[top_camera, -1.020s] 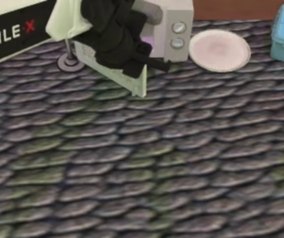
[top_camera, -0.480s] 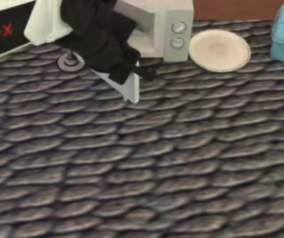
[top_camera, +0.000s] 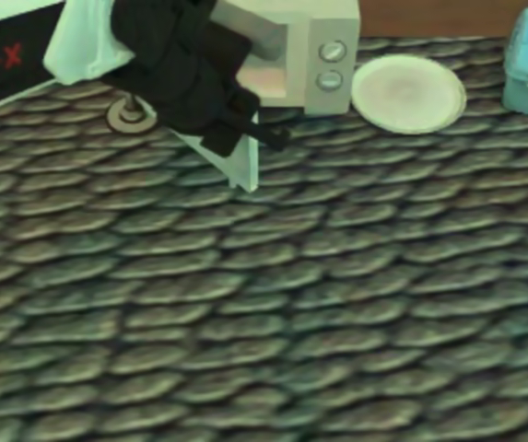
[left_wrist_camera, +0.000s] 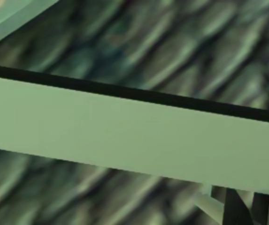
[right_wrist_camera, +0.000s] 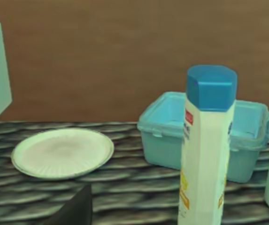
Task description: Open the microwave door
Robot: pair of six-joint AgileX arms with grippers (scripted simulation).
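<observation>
At the table's far edge, left of centre, the microwave [top_camera: 314,51] is seen with the microwave door [top_camera: 236,161] swung wide open. The left gripper [top_camera: 268,133] is held at the door's edge; its grip cannot be told. Only release and withdrawal seem required.

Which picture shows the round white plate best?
The right wrist view: the plate lies whole and close on the table, nothing covering it. The top view also shows all of it, smaller, right of the microwave. The left wrist view shows none of it.
</observation>
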